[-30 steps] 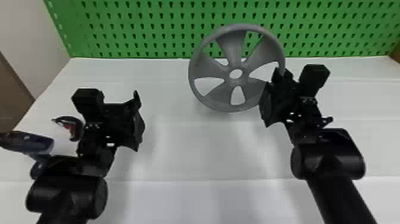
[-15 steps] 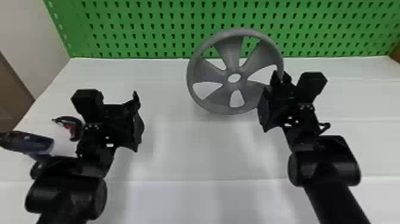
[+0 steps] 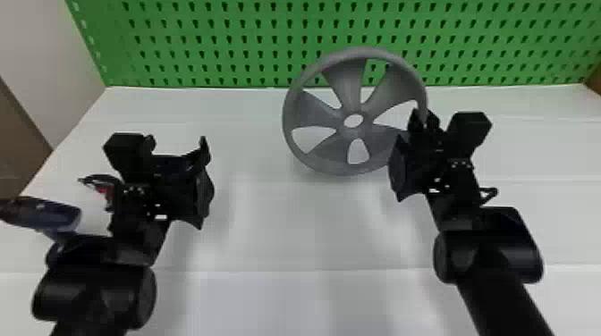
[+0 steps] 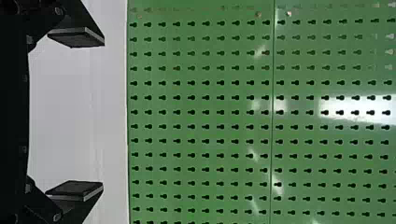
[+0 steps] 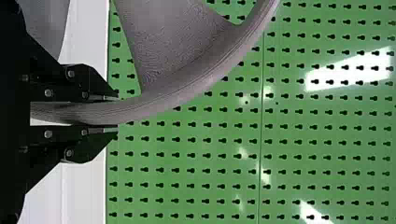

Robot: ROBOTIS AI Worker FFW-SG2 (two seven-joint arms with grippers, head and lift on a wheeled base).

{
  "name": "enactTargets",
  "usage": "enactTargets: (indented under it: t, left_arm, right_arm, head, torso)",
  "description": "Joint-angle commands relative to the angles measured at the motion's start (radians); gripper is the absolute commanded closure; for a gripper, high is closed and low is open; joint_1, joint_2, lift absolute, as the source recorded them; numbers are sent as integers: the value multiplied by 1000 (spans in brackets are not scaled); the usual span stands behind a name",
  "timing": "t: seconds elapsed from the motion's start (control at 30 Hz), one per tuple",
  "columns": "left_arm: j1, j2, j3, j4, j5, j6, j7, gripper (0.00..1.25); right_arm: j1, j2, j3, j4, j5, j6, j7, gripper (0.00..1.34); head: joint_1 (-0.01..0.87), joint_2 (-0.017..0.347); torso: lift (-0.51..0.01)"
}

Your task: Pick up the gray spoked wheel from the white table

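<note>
In the head view my right gripper [image 3: 422, 123] is at the right side of the gray spoked wheel [image 3: 350, 89], which stands tilted over the white table [image 3: 286, 223]. The right wrist view has that gripper [image 5: 116, 113] shut on the rim of the wheel [image 5: 187, 88], a finger on either side. Well left of the wheel, my left gripper [image 3: 206, 178] is above the table with nothing between its fingers. In the left wrist view the left gripper [image 4: 100, 114] stands open, its pads wide apart.
A green pegboard [image 3: 223, 40] rises along the table's back edge. A dark blue tool [image 3: 49, 214] lies at the far left, and a small black and red object [image 3: 102, 185] is beside the left arm.
The right gripper and the wheel have shifted slightly toward the left and nearer the front of the table. The left arm has kept still.
</note>
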Motion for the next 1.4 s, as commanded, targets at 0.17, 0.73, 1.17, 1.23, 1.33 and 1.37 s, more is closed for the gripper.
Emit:
enactTargets:
  t: [0.17, 0.73, 1.17, 1.23, 1.33, 1.37]
  left_arm:
    - [-1, 0, -1, 2, -7, -6, -3, 190]
    - [-7, -3, 3, 3, -9, -6, 20, 190]
    - [-7, -9, 14, 3, -9, -6, 25, 191]
    - [-7, -9, 14, 3, -9, -6, 25, 190]
    - [-9, -12, 14, 3, -9, -6, 26, 190]
    - [-9, -12, 14, 3, -9, -6, 26, 190]
  right_arm:
    - [3, 4, 1, 0, -6, 8, 0, 1061]
    - [14, 7, 6, -5, -9, 15, 0, 1061]
    - [20, 7, 3, -8, -2, 15, 0, 1061]
    - [20, 7, 0, -9, -3, 15, 0, 1061]
    - [20, 7, 0, -9, -2, 15, 0, 1061]
    - [17, 7, 0, -9, -2, 15, 0, 1061]
  head:
    - [770, 44]
    - [770, 44]
    - [770, 44]
    - [770, 44]
    - [770, 44]
    - [770, 44]
  torso:
    - [-98]
    - [-98]
    - [-98]
    - [-98]
    - [-98]
    - [-98]
